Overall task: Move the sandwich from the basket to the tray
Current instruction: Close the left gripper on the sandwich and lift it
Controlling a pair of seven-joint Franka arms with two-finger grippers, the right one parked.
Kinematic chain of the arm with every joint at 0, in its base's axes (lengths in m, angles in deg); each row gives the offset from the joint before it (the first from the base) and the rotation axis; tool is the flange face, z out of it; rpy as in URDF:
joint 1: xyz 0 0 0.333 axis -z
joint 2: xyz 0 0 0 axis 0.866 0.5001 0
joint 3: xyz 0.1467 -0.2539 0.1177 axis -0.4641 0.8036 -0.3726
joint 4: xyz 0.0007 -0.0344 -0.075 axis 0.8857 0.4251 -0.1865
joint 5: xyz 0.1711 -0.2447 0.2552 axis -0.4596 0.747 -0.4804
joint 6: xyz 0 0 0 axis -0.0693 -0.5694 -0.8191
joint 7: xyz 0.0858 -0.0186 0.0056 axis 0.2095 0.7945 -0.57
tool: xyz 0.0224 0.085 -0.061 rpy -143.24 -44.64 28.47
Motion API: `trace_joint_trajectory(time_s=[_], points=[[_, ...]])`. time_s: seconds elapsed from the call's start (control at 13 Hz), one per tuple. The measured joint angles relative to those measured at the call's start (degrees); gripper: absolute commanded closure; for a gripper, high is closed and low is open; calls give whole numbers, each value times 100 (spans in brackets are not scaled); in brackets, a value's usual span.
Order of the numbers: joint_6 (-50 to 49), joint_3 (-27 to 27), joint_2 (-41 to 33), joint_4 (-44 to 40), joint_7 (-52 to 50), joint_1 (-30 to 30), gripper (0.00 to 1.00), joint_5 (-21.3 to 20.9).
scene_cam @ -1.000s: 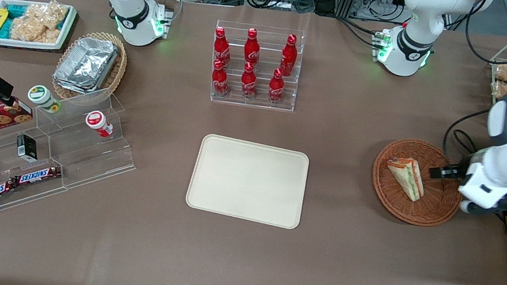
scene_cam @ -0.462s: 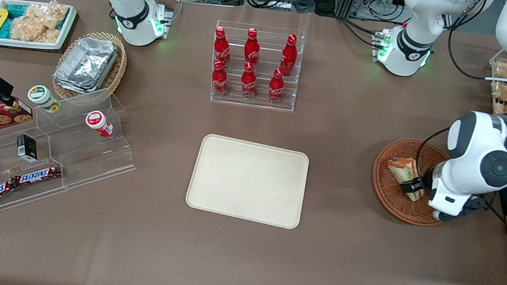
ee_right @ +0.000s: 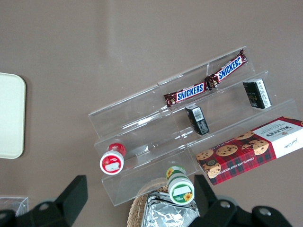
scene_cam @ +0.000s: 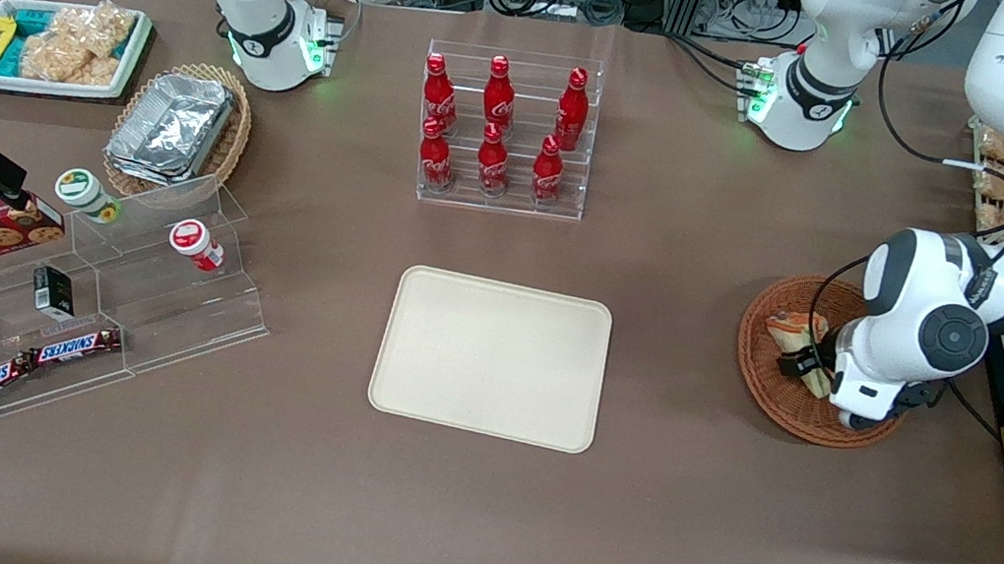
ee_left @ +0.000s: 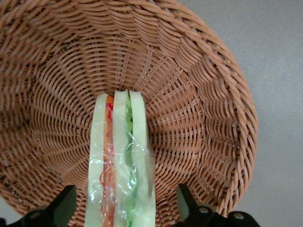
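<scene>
The sandwich [ee_left: 120,161] lies in the wicker basket [ee_left: 199,94], toward the working arm's end of the desk. The gripper [ee_left: 124,210] straddles it, jaws spread, one either side, not touching. Soft, light and slick in its clear wrap, it probably wants a gentle squeeze across the bread faces. The wrist view shows this gap; the front view hides it but shows the empty tray [scene_cam: 491,358], well apart.

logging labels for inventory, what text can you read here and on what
"SNICKERS": two bars on the clear shelf.
"WALKERS": cookie box.
Cola bottles' script and the small black boxes' print: too small to read.
Claw straddles the sandwich, open: no text.
</scene>
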Motion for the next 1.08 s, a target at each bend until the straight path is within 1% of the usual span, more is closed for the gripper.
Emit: trace_joint_trajectory(time_s=[0.08,0.23,0.31,0.54,0.69,0.85,1.08], points=[[34,-1,21,0,-11,0,60,0],[48,-1,26,0,-33,0,97,0],[48,-1,26,-1,-35,0,100,0],[-12,-2,-57,-38,-35,-1,100,-5],[-265,4,-261,-161,-29,4,100,-8],[-969,21,-461,-546,-28,53,100,-10],[-2442,42,-580,-1788,203,96,100,-10]])
